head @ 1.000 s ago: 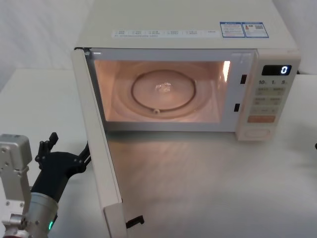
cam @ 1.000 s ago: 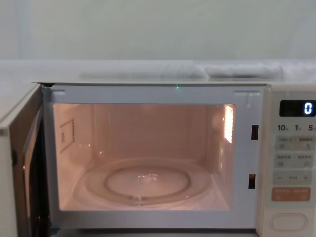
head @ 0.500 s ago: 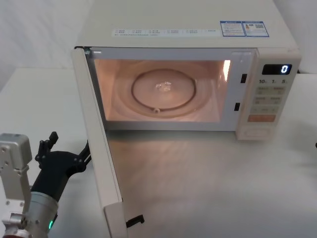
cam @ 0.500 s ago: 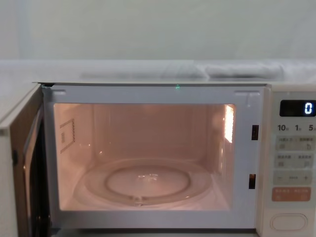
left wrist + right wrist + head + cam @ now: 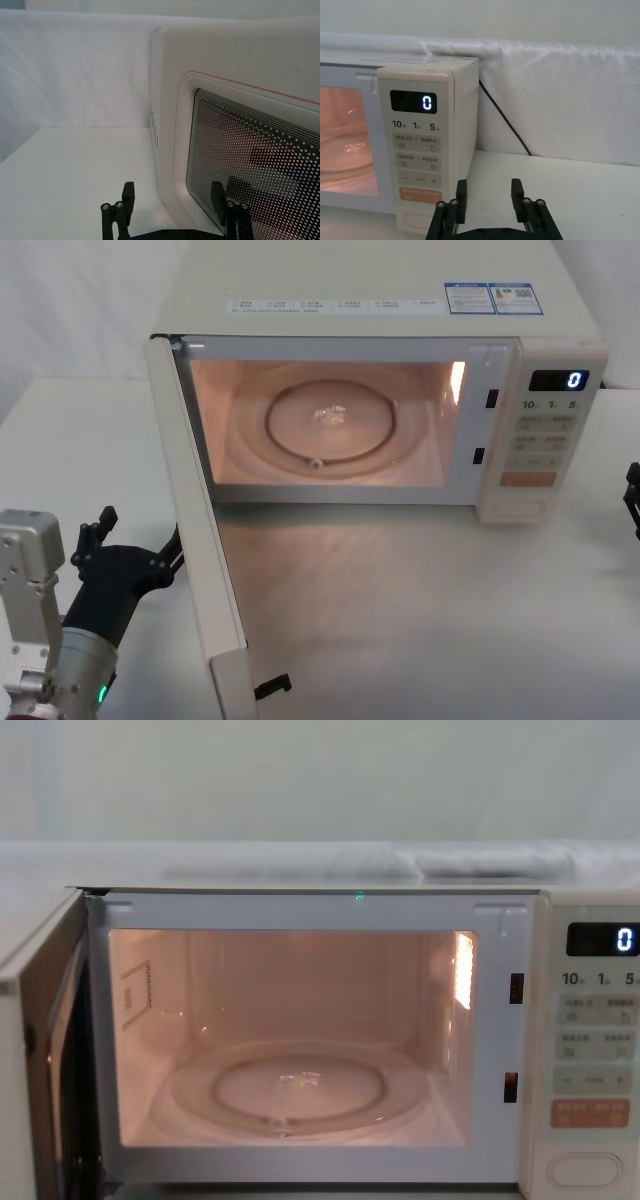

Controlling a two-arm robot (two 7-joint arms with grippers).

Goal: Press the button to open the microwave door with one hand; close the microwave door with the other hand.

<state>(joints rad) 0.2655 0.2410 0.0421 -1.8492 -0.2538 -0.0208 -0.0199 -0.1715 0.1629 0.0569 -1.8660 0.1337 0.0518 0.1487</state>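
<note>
The left gripper (image 5: pixel 140 550) sat low at the near left of the white table (image 5: pixel 420 620), just outside the microwave door (image 5: pixel 195 530). Its fingers (image 5: pixel 129 192) stood apart with nothing between them; one lay close against the door's dotted window, though contact could not be judged. The door stood swung wide open toward the robot, hinged at the microwave's left side, its latch hooks at the near end. The right gripper (image 5: pixel 489 199) hovered over the table at the far right, to the right of the keypad strip (image 5: pixel 540 440), fingers spread and empty. Its edge showed at the right border of the head view (image 5: pixel 633 498). Farther back, the lit oven cavity held a round glass turntable (image 5: pixel 330 428). The button (image 5: pixel 584 1169) sat at the bottom of the keypad strip, below the orange key (image 5: pixel 589 1113), with the display (image 5: pixel 602 939) reading 0 at the top
</note>
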